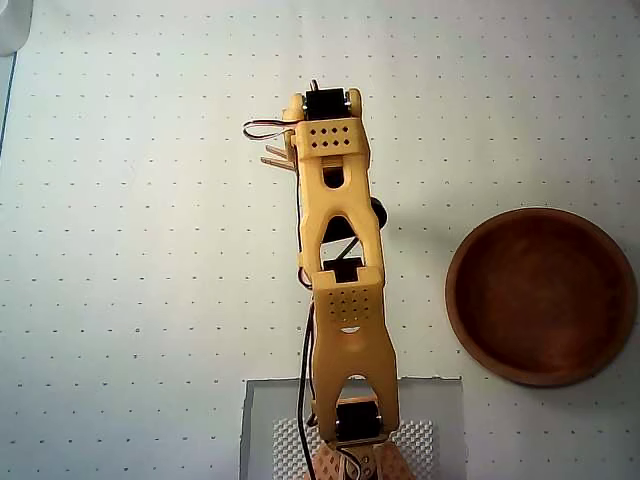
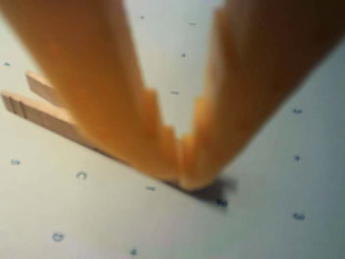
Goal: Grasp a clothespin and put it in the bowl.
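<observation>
White dotted worktop [image 1: 120,250]; tool [image 2: 183,175] tips pinched together, empty, above the clothespin [image 2: 40,110], which pokes out toward 9 o'clock in wrist view; bowl [image 1: 465,310] empty, well apart at 4 o'clock overhead

One of each thing on the table.
One clothespin [image 2: 40,110], one bowl [image 1: 541,296], one robot arm [image 1: 340,270] with a single gripper [image 2: 183,175].
</observation>
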`<action>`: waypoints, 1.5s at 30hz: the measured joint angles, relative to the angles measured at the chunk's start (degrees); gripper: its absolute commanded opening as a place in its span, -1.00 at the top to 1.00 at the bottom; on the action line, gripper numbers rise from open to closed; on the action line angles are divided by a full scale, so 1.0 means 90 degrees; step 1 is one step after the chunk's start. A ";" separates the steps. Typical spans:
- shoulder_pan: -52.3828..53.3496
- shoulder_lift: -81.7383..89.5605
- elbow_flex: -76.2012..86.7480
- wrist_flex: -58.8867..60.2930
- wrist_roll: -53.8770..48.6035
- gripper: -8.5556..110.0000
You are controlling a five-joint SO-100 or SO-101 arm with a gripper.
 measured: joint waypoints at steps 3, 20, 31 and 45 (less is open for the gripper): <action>0.0039 -0.0234 -0.0303 0.0000 0.0000 0.91; -0.0010 -0.1836 -0.1924 0.0000 0.0000 0.91; -0.0010 -0.1914 -0.1973 0.0000 0.0000 0.91; -0.0283 -0.2256 -0.2021 -0.0322 0.0000 0.91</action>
